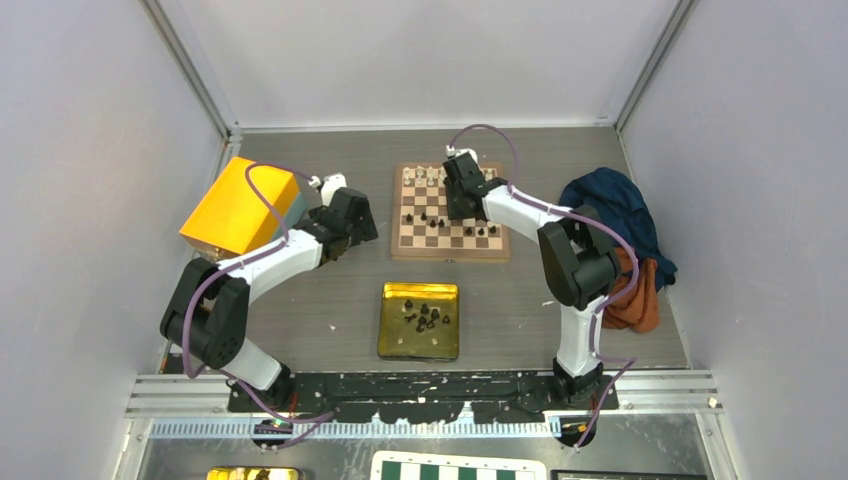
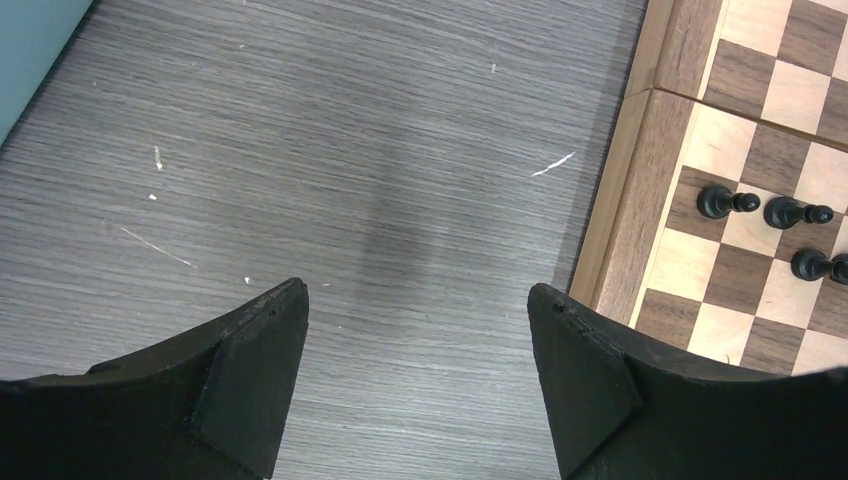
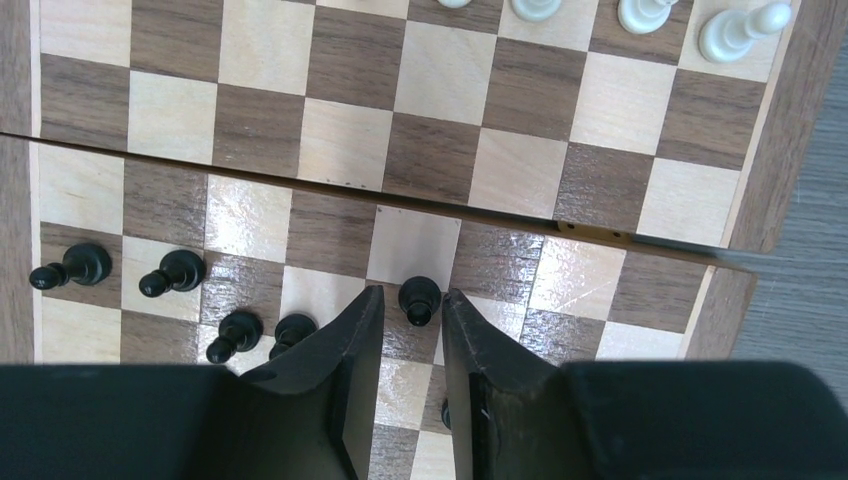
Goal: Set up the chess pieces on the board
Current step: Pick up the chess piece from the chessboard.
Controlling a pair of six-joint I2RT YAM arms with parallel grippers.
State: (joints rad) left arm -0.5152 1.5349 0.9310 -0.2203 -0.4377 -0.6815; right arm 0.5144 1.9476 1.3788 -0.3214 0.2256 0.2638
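The wooden board (image 1: 450, 255) lies at the back centre of the table. Cream-white chess pieces (image 1: 430, 177) line its far edge and black pawns (image 1: 430, 220) stand on its near half. My right gripper (image 3: 412, 295) hovers low over the board (image 3: 785, 120), its jaws a narrow gap apart. A black pawn (image 3: 420, 298) stands on its square between the fingertips, with a sliver of space on the left. Other black pawns (image 3: 175, 272) stand to its left. My left gripper (image 2: 418, 292) is wide open over bare table beside the board's left rim (image 2: 620, 200), holding nothing.
A gold tray (image 1: 395, 340) in front of the board holds several black pieces (image 1: 425, 318). A yellow box (image 1: 240, 205) sits at the back left. Blue cloth (image 1: 610, 200) and orange cloth (image 1: 635, 300) lie to the right. A green-and-white board (image 1: 455, 468) shows at the bottom edge.
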